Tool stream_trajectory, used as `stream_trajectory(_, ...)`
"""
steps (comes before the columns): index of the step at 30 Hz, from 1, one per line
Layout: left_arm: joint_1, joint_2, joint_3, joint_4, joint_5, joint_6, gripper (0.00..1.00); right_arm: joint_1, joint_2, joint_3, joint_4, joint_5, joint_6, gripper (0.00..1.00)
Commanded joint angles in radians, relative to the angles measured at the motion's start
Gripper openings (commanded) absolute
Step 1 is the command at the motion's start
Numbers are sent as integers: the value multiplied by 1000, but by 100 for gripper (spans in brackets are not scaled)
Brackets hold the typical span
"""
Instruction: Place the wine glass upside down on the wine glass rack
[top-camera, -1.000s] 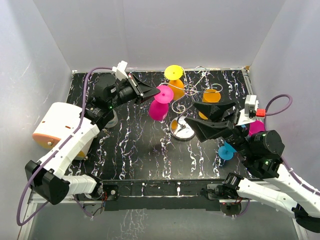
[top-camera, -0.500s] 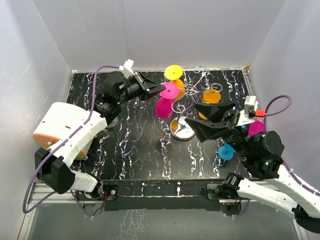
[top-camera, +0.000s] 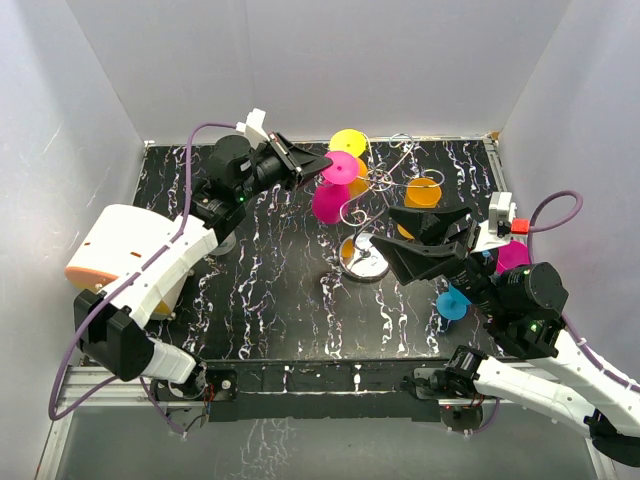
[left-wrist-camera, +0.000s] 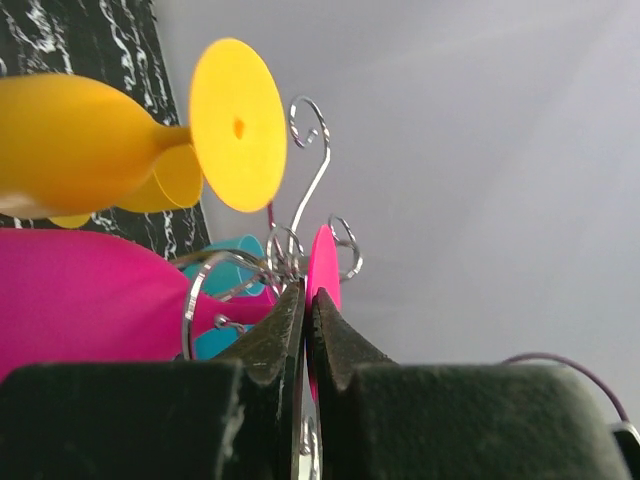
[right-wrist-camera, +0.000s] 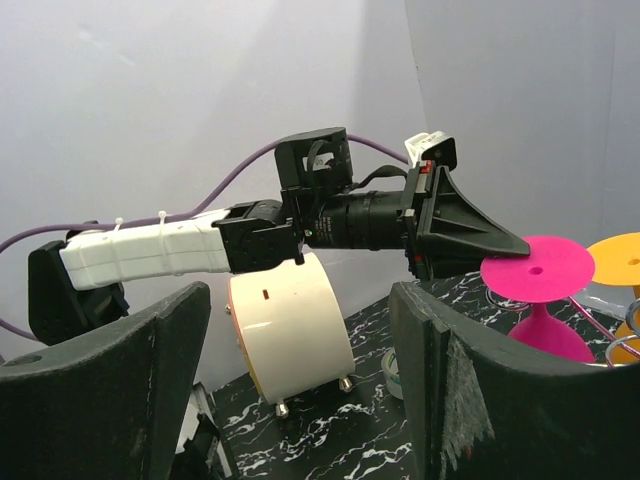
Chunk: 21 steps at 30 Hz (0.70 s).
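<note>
Magenta wine glass, opaque, foot disc up, brought to the wine glass rack.
Top view: in the last second the left gripper has swung it in across the bench. The bowl now hangs just below the tips with the wire arms just beyond, so only seating seems left. Left wrist view: jaws pinch the thin foot rim. Right wrist view: the right gripper is spread and holds nothing.

Cream cylinder at nine o'clock on black marbled tabletop; blue glass at four o'clock.
</note>
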Motion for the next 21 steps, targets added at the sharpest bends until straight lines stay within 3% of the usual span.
stream_trajectory(1, 5, -10, 32, 34, -74, 21, 0, 4, -8, -5, 30, 21, 13, 71)
stream_trajectory(12, 4, -30, 30, -4, -131, 49, 0, 4, -1, 3, 25, 31, 12, 71)
stream_trajectory(21, 4, -114, -56, 8, -221, 36, 0, 4, 31, 22, 5, 21, 24, 71)
